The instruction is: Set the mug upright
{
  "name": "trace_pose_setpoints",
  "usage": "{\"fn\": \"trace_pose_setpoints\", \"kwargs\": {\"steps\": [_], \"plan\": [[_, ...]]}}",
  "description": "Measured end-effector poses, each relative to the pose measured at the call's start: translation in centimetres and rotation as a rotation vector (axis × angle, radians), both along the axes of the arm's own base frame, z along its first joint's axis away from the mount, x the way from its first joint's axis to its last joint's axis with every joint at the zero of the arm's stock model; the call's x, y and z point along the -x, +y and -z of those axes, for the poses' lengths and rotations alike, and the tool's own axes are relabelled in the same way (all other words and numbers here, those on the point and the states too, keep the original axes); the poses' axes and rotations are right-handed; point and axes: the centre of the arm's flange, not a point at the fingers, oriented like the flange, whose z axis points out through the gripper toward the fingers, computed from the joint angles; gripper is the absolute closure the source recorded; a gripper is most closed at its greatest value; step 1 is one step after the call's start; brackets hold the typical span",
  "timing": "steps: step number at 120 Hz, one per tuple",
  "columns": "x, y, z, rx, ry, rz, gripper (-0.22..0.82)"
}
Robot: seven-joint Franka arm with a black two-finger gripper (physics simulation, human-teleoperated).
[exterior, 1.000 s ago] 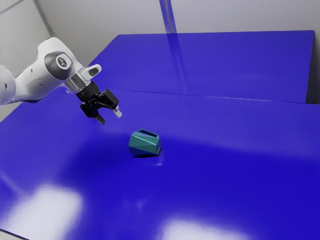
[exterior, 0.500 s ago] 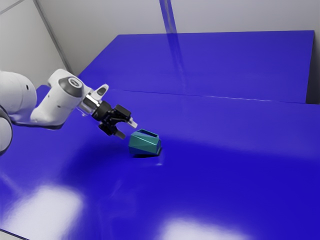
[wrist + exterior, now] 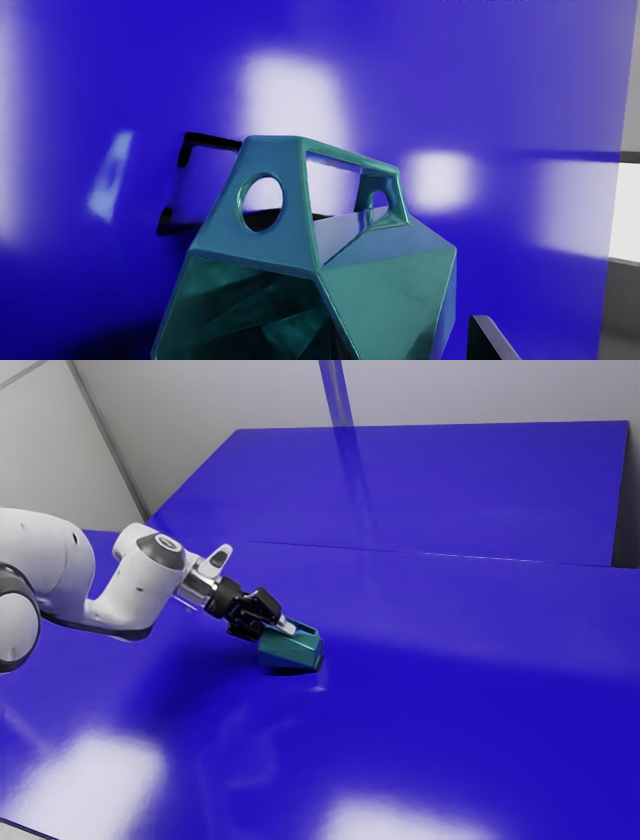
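Hand (image 3: 279,633) closer — mug (image 3: 290,651) lying sideways.

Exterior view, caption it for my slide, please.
Franka arm with its end effector at a teal mug lying on its side on a glossy blue table.

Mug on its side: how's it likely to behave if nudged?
The mug looks stiff, with crisp, hard-edged walls, so it probably won't flex. Its flat facets should resist rolling; a harder push might tip it facet to facet. Its sheen hints at some slip.
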Motion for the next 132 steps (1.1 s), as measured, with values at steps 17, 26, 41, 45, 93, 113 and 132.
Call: {"fn": "trace_pose_setpoints", "kwargs": {"steps": [17,26,41,45,93,113,132], "plan": [[-0.2,-0.4,-0.8,0.0,-0.029,0.019,0.66],[-0.2,-1.1,-1.0,0.002,-0.039,0.036,0.71],[-0.2,-1.3,-1.9,0.003,-0.061,0.048,0.74],[-0.1,-1.3,-2.3,0.003,-0.07,0.05,0.75],[1.0,-1.7,-12.6,-0.321,-0.18,0.257,0.77],[0.9,-1.7,-13.9,-0.603,-0.146,0.371,0.77],[1.0,-1.8,-11.9,-0.732,-0.09,0.384,0.77]]}}
